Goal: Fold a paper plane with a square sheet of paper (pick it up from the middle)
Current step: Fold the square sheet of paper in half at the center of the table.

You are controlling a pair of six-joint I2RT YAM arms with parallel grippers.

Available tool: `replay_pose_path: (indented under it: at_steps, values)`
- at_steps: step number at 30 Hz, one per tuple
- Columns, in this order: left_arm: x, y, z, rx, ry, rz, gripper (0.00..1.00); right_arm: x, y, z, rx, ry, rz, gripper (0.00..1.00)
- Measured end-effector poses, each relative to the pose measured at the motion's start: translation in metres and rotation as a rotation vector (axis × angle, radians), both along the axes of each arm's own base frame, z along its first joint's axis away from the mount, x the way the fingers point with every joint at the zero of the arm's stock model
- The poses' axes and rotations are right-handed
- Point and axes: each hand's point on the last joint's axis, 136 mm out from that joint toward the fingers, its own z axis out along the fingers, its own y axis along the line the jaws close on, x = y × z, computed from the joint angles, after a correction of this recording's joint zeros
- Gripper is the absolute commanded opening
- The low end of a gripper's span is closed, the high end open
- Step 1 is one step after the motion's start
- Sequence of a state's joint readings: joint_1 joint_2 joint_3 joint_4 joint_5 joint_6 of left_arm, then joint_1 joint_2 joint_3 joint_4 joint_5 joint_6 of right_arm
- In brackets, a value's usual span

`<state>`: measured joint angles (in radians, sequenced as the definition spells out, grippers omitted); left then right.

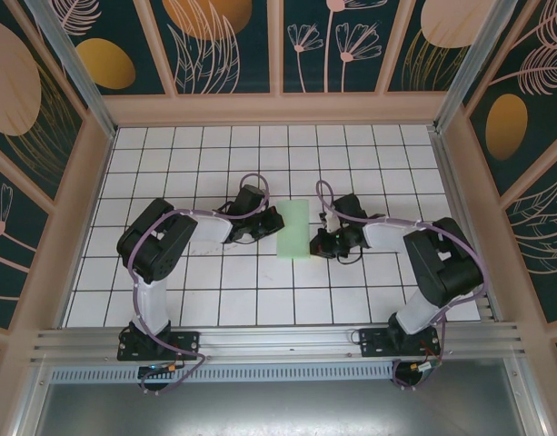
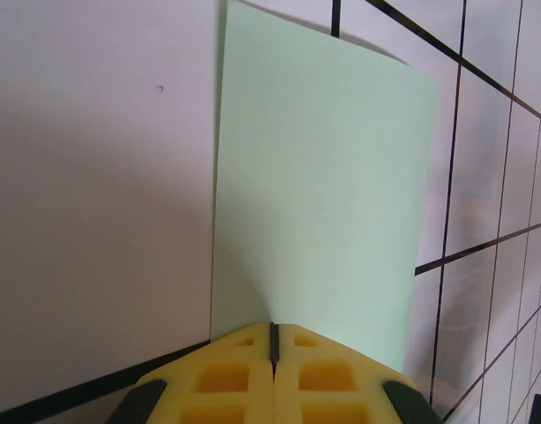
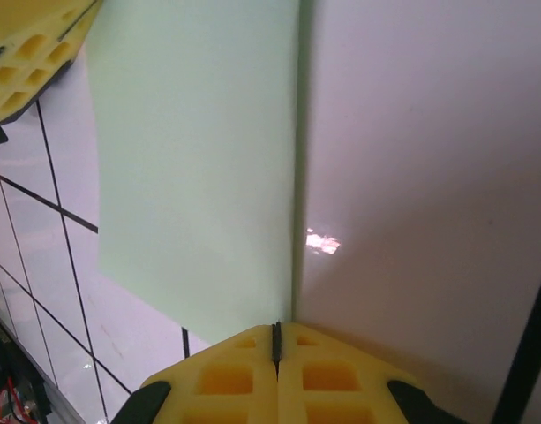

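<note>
The left tool (image 2: 272, 331) is seen clenched in its wrist view, its yellow pads (image 2: 226, 380) pressed together along a thin dark seam. The near edge of the square sheet of paper (image 2: 323, 194) is met right at that seam; whether the edge is nipped between the pads cannot be told. The right tool (image 3: 276, 329) is likewise closed, and one long edge of the sheet (image 3: 195, 168) is seen running straight into its seam.

From above, both arms are folded at the elbow, with forearms laid low and turned inward, so that the left tool (image 1: 267, 229) and the right tool (image 1: 316, 241) are brought against opposite sides of the sheet (image 1: 293, 229). The paper is found at the middle of the gridded table (image 1: 214, 309), pale mint green and longer than wide.

The whole outline is given by the top view alone. In the right wrist view the left tool (image 3: 32, 53) is caught at the sheet's far corner.
</note>
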<state>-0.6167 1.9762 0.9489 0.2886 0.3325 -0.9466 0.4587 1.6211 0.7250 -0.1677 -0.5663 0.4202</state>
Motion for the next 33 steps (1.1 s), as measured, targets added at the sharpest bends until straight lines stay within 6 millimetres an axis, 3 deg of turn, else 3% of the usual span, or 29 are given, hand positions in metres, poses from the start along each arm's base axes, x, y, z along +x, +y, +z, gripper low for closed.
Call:
replay_pose_path:
  at_steps: [6,12,19,27,30,33]
  values:
    - [0.0,0.0,0.0,0.0,0.0,0.0,0.0,0.015,0.017,0.02,0.036,-0.061,0.019,0.0]
    - [0.0,0.0,0.0,0.0,0.0,0.0,0.0,0.011,0.026,0.0,0.02,-0.012,0.034,0.0]
    - [0.0,0.0,0.0,0.0,-0.001,0.0,0.0,0.003,0.021,-0.008,0.03,-0.022,0.035,0.0]
    - [0.001,-0.001,0.003,0.007,-0.008,-0.011,0.0,-0.034,-0.003,-0.007,-0.004,0.0,0.022,0.0]
    - [0.002,-0.001,0.006,0.021,-0.022,-0.021,0.0,-0.038,-0.008,0.001,-0.019,-0.002,0.006,0.01]
    - [0.0,0.009,0.008,0.071,-0.033,-0.006,0.0,-0.027,-0.005,0.021,-0.015,-0.047,-0.017,0.02]
